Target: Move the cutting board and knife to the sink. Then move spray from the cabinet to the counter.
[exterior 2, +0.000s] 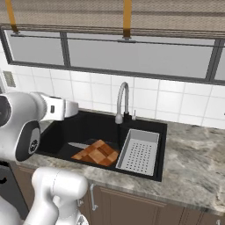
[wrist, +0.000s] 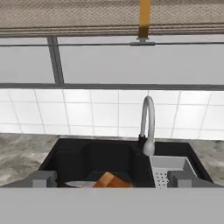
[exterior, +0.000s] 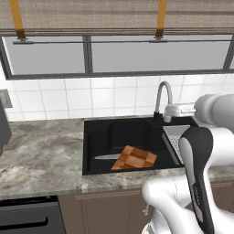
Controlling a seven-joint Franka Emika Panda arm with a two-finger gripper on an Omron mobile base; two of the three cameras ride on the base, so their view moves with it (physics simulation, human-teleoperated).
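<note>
Two things in the basin: you see the cutting board (exterior: 134, 158) and the knife (exterior: 106, 156) lying inside the sink (exterior: 96, 137).
Board: it rests on the sink floor toward the near wall, turned at an angle to the basin edges; its checkered top faces up.
Knife: it lies flat just left of the board, its pale blade pointing left and the other end reaching the board's left edge; you cannot tell whether they touch.
Tray: the grey tray (exterior 2: 139, 152) sits in the right part of the sink, just right of the board.
Faucet: the curved chrome faucet (exterior 2: 122, 102) stands at the far rim, between board and tray.
Counter: the stone counter (exterior: 41, 151) runs left and right of the sink, with white tiles and a window behind.
Gripper: the gripper (wrist: 112, 179) is released, fingers spread wide with nothing between them; you find it raised near the sink, looking toward the faucet.
Arm: it rises at the near edge, in front of the counter.
</note>
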